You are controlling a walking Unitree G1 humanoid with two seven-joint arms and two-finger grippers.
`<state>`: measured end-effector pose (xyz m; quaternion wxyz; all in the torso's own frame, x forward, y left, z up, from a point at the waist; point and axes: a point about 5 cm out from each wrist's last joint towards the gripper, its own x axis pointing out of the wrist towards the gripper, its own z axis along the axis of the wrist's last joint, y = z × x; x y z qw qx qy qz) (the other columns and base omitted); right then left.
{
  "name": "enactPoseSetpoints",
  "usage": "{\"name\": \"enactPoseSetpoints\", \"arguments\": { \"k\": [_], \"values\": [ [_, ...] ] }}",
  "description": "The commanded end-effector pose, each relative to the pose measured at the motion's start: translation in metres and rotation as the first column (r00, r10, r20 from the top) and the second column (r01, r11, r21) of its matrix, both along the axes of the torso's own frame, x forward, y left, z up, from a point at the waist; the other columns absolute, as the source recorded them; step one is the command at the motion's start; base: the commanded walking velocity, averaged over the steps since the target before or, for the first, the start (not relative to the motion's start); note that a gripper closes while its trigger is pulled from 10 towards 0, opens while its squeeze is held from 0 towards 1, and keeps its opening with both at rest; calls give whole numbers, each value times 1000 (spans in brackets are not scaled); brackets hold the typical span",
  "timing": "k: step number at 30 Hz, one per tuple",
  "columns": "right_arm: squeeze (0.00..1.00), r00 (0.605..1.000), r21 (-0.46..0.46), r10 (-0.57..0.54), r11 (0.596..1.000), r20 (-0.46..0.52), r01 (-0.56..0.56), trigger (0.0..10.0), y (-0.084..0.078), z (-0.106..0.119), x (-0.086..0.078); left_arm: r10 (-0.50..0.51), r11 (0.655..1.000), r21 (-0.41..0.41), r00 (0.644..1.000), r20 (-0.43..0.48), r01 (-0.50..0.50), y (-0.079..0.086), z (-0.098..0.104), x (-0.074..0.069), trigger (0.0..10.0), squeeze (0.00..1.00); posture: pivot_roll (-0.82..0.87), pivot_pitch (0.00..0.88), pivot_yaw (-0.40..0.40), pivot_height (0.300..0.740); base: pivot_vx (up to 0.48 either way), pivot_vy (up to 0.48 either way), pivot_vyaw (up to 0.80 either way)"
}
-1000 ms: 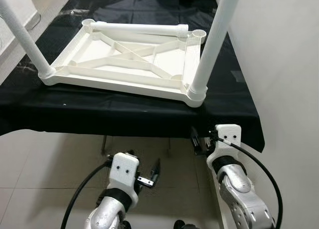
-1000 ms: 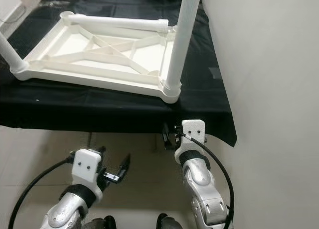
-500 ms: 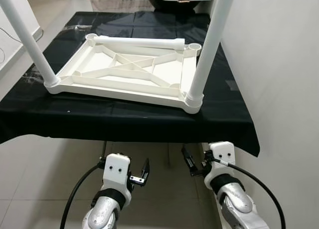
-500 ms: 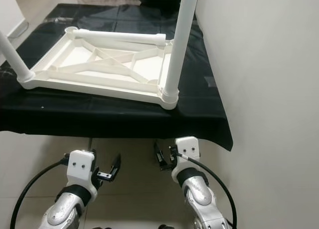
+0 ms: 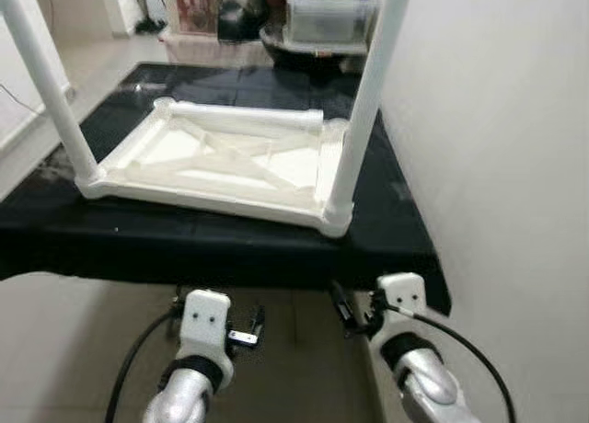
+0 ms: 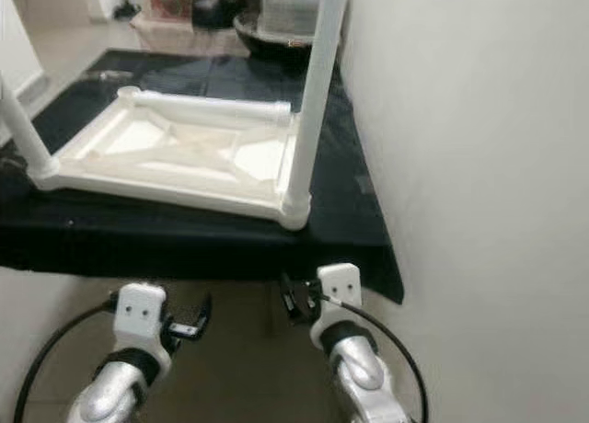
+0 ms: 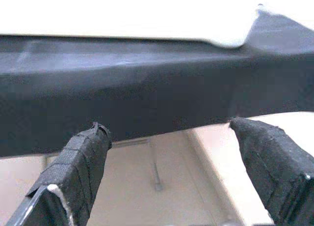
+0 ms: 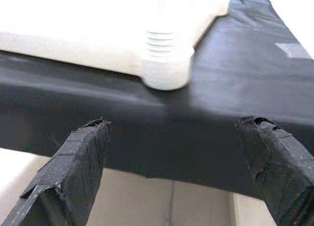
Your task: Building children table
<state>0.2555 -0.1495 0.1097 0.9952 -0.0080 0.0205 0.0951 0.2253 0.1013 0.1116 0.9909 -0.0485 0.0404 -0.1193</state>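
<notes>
I have the white table top (image 5: 221, 165) lying upside down on the black cloth (image 5: 212, 234) that covers the work surface, its ribbed underside facing up. Two white legs stand upright in its near corners: the near-right leg (image 5: 361, 101) and the near-left leg (image 5: 41, 83). A third leg (image 5: 244, 118) lies flat along the far edge of the top.

Both my arms are held low in front of the cloth's near edge, forearms raised and wrists bent so the fingers point at the table. The left gripper (image 5: 247, 334) sits below the cloth edge, left of centre. In the left wrist view its two fingers (image 7: 73, 162) are spread wide with nothing between them, facing the hanging cloth. The right gripper (image 5: 345, 308) is just under the near-right corner; in the right wrist view its fingers (image 8: 73, 162) are likewise wide apart and hold nothing, with the threaded base of the near-right leg ahead of them. A pale wall (image 5: 497, 147) runs along the right.
</notes>
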Motion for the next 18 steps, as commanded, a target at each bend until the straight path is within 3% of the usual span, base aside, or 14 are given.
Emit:
{"name": "enactPoseSetpoints", "arguments": {
  "k": [1, 12, 15, 18],
  "values": [
    [0, 1000, -6, 11, 1000, -8, -11, 10000, 3, -3, -1, 20, 1000, 14, 999, -25, -20, 6, -5, -1, 10000, 0, 59, 145, -28, 740, 0, 0, 0],
    [0, 1000, 9, 17, 1000, -16, -17, 10000, 4, -5, 1, 22, 1000, 14, 1000, -19, -22, 7, -5, 0, 10000, 0, 62, 151, -28, 740, 0, 0, 0],
    [0, 1000, 71, -10, 997, -25, 12, 10000, -4, -1, 10, 22, 1000, 12, 1000, -18, -22, 7, -5, 0, 10000, 0, 63, 155, -27, 740, 0, 0, 0],
    [0, 1000, 105, -13, 994, 8, 12, 10000, -22, 16, 33, 18, 1000, -3, 1000, -5, -18, 7, 0, 0, 10000, 0, 62, 172, -27, 740, 0, 0, 0]
  ]
}}
